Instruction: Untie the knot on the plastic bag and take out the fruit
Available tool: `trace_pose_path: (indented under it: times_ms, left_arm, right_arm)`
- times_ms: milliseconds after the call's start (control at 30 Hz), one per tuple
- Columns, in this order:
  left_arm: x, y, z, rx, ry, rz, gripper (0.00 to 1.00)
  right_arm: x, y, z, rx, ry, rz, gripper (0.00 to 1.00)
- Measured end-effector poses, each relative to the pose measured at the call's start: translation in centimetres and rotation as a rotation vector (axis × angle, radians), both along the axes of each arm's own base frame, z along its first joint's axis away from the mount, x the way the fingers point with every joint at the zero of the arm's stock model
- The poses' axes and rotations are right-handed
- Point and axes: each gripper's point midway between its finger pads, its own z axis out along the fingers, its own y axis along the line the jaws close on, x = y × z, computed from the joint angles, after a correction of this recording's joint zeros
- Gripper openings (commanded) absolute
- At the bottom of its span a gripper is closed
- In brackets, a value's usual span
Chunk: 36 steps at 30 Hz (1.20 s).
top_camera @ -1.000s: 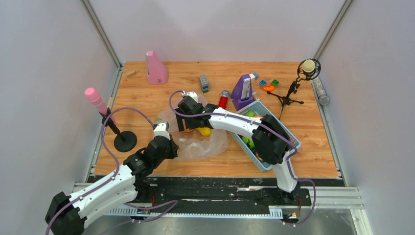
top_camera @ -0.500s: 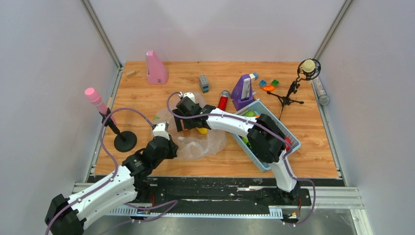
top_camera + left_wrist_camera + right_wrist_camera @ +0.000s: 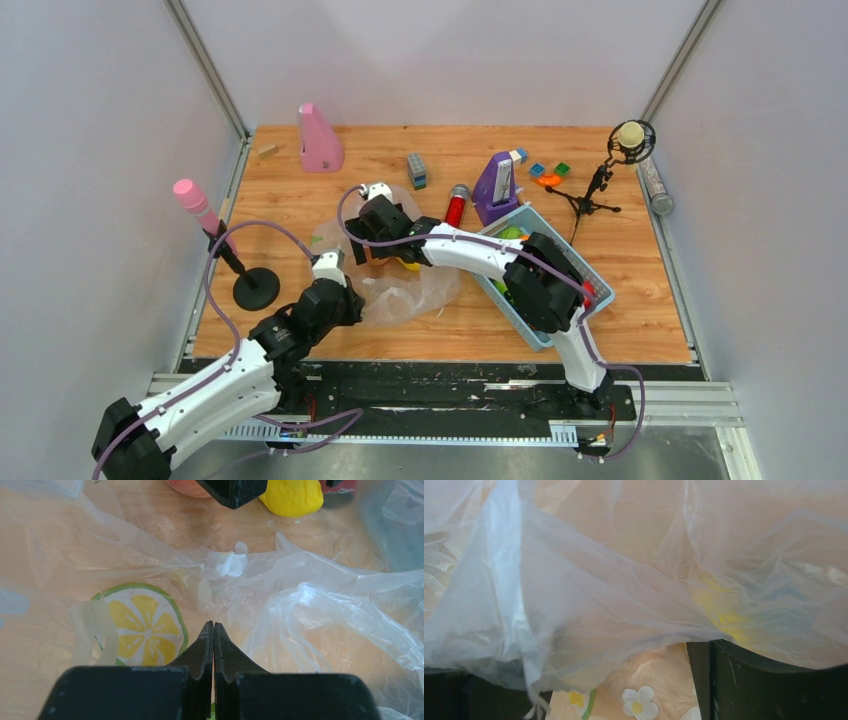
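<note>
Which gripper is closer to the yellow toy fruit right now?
Right. The right gripper, open among the film of the bag, has a finger just beside the yellow fruit. The left gripper, shut, sits farther back, on the bag's near side.

Your right end effector [image 3: 584,675] has slid a little to the left, away from the blue tray [image 3: 543,344], and its jaws have spread wider. The plastic bag [image 3: 400,295] has been tugged along, its tray-side edge drawn in a little.
</note>
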Motion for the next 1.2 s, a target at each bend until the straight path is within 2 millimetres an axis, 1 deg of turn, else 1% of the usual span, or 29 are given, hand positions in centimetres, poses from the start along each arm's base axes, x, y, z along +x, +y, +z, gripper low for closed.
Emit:
trace_pose_path:
  times_ms: [167,400,533,700,800,1033,1200]
  left_arm:
    - [-0.3,0.2,-0.1,0.006,0.009,0.001,0.0]
    - [-0.5,0.4,-0.2,0.009,0.013,0.001,0.0]
    - [-0.5,0.5,-0.3,0.012,0.016,0.001,0.0]
    - [-0.6,0.5,-0.3,0.014,0.017,0.001,0.0]
    - [-0.6,0.5,-0.3,0.014,0.017,0.001,0.0]
    - [-0.7,0.6,-0.3,0.015,0.017,0.002,0.0]
    - [-0.7,0.7,-0.4,0.02,0.022,0.003,0.0]
  right_arm:
    - [0.5,0.6,-0.2,-0.001,-0.025,0.024,0.87]
    - [0.4,1.0,-2.5,-0.029,-0.016,0.071,0.82]
    - [0.2,1.3,-2.9,-0.032,-0.016,0.101,0.76]
    - [0.3,1.5,-3.8,-0.04,-0.017,0.11,0.64]
    - [0.4,1.6,-3.7,-0.037,-0.023,0.108,0.59]
    - [0.6,1.3,-3.7,-0.039,-0.033,0.097,0.57]
    - [-0.6,-0.3,-3.3,-0.052,-0.01,0.085,0.56]
